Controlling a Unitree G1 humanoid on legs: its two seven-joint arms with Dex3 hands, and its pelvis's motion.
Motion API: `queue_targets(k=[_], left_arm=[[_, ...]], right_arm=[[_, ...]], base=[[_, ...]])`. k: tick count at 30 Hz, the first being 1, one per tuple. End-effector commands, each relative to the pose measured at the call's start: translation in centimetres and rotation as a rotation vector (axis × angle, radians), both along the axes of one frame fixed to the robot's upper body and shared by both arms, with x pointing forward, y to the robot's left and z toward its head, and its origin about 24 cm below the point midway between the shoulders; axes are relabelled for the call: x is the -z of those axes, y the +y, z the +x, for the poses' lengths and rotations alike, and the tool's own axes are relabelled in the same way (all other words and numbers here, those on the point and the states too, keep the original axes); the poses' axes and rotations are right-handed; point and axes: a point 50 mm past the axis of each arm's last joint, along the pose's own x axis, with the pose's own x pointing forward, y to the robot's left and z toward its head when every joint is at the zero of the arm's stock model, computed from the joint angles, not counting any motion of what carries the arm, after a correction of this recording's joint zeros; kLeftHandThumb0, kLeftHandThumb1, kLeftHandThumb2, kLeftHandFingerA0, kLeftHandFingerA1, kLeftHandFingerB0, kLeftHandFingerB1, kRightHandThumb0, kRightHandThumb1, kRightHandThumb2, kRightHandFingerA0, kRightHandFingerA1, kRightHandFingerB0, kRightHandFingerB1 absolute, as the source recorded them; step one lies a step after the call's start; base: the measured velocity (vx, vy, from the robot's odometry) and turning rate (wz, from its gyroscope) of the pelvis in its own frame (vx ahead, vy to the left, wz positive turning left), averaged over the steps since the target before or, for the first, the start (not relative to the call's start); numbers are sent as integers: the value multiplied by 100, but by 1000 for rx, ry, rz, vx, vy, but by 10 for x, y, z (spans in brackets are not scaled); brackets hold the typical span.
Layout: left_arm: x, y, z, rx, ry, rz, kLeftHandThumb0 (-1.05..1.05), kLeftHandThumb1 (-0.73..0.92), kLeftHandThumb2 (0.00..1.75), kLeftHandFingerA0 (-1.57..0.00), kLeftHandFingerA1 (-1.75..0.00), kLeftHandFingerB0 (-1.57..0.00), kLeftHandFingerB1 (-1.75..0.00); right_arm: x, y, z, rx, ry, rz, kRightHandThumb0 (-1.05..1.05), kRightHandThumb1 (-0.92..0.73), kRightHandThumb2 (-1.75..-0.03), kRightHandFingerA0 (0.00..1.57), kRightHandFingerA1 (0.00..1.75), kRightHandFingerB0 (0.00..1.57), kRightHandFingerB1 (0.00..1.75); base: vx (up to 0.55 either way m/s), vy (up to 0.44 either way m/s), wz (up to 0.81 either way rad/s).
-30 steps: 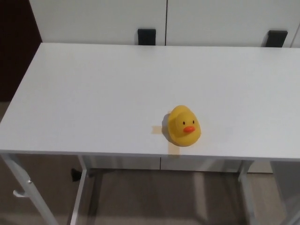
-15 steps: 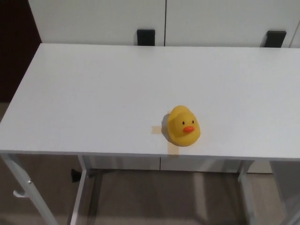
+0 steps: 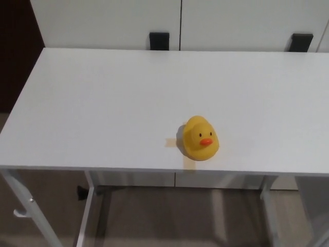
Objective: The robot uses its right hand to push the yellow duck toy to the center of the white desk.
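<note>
There are no words, numbers, labels or signs to read anywhere. The duck (image 3: 200,138) has no writing on it, and the white worktop (image 3: 103,103) is plain too.

Robot body: not observed in the head view.

No part of either arm is seen within the frame. The left hand is not in view at the picture's left edge, and the right hand is not in view at the right edge. No forearm, wrist, thumb or finger is recorded along the near edge either. Pose and finger state of both hands therefore cannot be assessed from this view, and no contact by either hand can be reported.
</note>
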Motion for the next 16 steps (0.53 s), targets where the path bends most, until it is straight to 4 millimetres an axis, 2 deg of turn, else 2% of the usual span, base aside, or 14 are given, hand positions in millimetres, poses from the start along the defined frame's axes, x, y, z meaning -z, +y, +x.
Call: queue_targets(k=[1, 7, 8, 10, 12, 16], left_arm=[[-5, 6, 4, -4, -30, 1, -13, 55, 82, -89, -92, -90, -95], [-5, 7, 2, -12, -35, 0, -14, 58, 80, -90, -93, -89, -95], [-6, 9, 0, -16, -34, 3, -14, 57, 84, -91, -93, -92, -96], [-7, 11, -1, -19, -33, 6, -14, 57, 79, -91, -93, -92, -95], [-8, 11, 0, -19, -36, 7, -15, 57, 86, -92, -96, -93, -100], [-8, 10, 2, -22, -38, 10, -15, 57, 83, -91, -95, -90, -96]], right_arm=[[-5, -4, 6, 3, -25, 14, 4, -49, -104, 84, 54, 72, 55], [-5, -4, 7, 2, -38, 16, 3, -51, -101, 84, 56, 73, 56], [-4, -3, 8, 3, -42, 17, 6, -45, -111, 87, 56, 73, 54], [-2, -1, 9, 3, -46, 18, 5, -46, -110, 84, 55, 74, 54], [-3, -2, 10, 0, -46, 16, 5, -48, -109, 83, 55, 73, 53], [-4, -3, 11, -2, -52, 12, 5, -45, -109, 87, 56, 74, 54]], base=[[0, 0, 0], [0, 0, 0], [0, 0, 0], [0, 0, 0], [0, 0, 0], [0, 0, 0]])
